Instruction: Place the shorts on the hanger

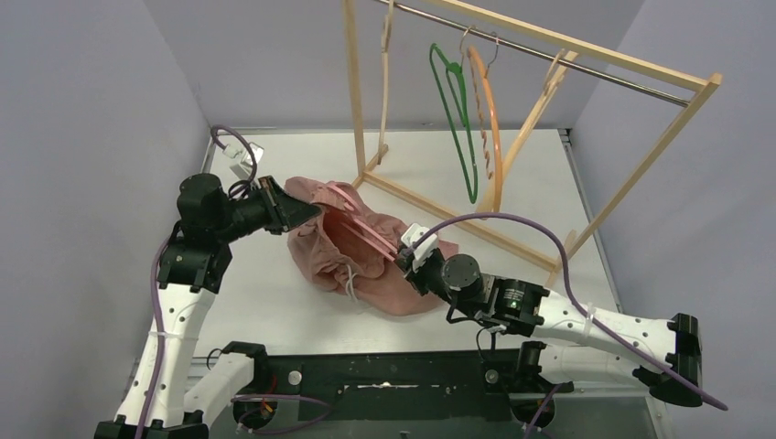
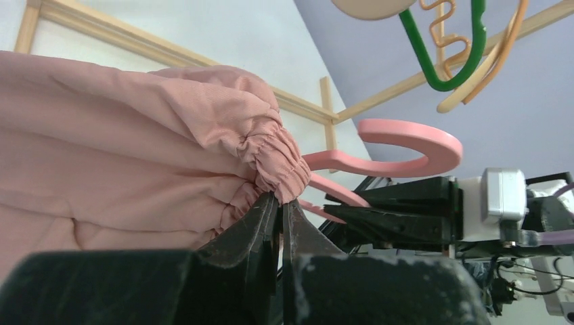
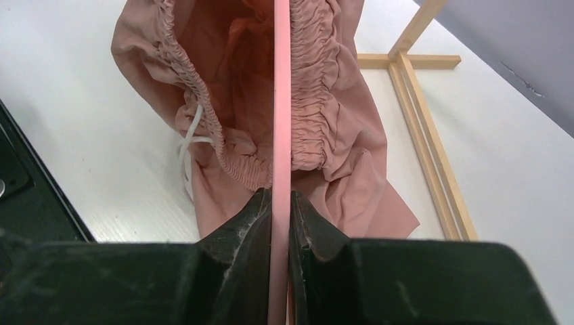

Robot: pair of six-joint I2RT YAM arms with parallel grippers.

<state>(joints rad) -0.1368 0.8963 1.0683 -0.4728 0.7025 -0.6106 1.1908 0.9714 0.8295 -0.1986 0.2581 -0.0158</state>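
Top external: hanger [image 1: 366,229] runs diagonally through shorts [image 1: 320,254]; right tool [image 1: 404,255] grips it, left tool [image 1: 312,210] grips shorts.

Pink shorts [image 1: 366,270] bunched mid-table [image 1: 265,302], waistband gaping, white drawstring showing at the near side. Left gripper [image 1: 309,212] closes on their far-left edge. Pink hanger [image 1: 366,229] lies diagonally across the opening, with its near-right end at the right gripper [image 1: 407,254]. Wooden rack [image 1: 641,165] stands far right, with a green hanger [image 1: 458,128] and an orange hanger [image 1: 490,110] on its rail.
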